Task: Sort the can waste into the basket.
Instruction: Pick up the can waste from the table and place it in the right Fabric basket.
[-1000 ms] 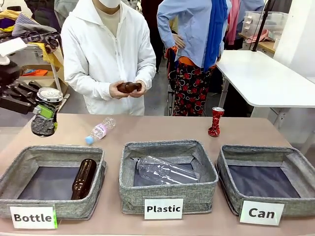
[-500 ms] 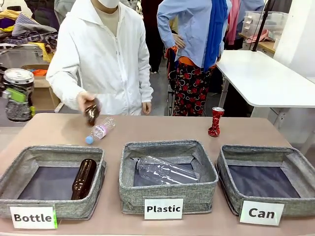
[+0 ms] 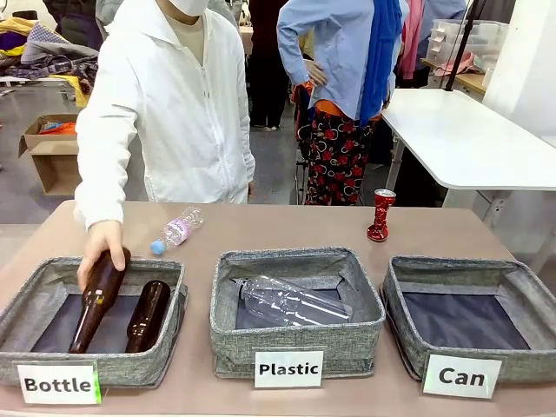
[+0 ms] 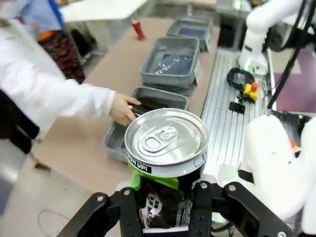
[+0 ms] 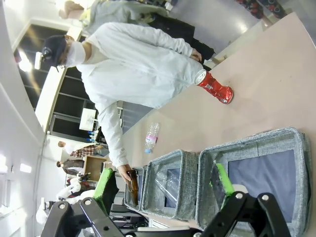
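Three bins (image 3: 295, 259) and two cans show — the silver can (image 4: 166, 143) gripped by the left end effector (image 4: 165, 200), the red can (image 3: 380, 215) on the tabletop (image 3: 287, 230) near the basket (image 3: 452, 265) — right end effector (image 5: 165, 185) agape.

Fingers of the left hand (image 4: 165, 195) hide the lower body of the drink can (image 4: 167, 140); the front view's edge cuts the right corner off the basket (image 3: 473, 265).
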`<state>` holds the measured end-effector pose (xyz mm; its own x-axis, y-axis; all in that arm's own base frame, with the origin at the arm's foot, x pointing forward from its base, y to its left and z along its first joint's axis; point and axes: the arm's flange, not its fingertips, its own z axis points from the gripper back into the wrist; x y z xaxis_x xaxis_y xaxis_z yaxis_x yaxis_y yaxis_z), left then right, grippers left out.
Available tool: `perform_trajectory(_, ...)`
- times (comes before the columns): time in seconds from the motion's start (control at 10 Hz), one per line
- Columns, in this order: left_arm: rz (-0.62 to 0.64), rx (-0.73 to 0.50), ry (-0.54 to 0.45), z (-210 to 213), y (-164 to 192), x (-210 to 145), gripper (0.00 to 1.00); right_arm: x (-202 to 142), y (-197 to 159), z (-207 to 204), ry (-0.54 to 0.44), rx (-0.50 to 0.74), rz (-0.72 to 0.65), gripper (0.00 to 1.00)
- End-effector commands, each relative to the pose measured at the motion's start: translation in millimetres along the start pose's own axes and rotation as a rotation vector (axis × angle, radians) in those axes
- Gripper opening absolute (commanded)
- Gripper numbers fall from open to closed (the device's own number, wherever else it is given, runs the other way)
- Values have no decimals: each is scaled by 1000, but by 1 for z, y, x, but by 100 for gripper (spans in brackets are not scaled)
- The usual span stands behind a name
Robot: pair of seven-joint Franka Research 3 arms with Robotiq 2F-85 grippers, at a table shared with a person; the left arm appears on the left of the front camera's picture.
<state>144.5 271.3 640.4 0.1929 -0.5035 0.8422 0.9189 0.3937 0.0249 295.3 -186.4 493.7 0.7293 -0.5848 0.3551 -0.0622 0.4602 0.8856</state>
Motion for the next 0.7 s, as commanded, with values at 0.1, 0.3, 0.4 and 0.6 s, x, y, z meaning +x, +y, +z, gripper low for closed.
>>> perform_trajectory(0.1,27,24,-62,-22,15,-6,39,3,0,-2,-16,27,23,100)
perform_trajectory(0.3,1,10,-39,-30,20,13,39,3,0,-2,-16,27,23,100)
perform_trajectory(0.4,11,20,-30,-43,21,24,39,3,0,-2,-16,27,23,100)
perform_trajectory(0.6,-44,-27,-31,-109,52,69,39,3,0,-2,-16,27,23,100)
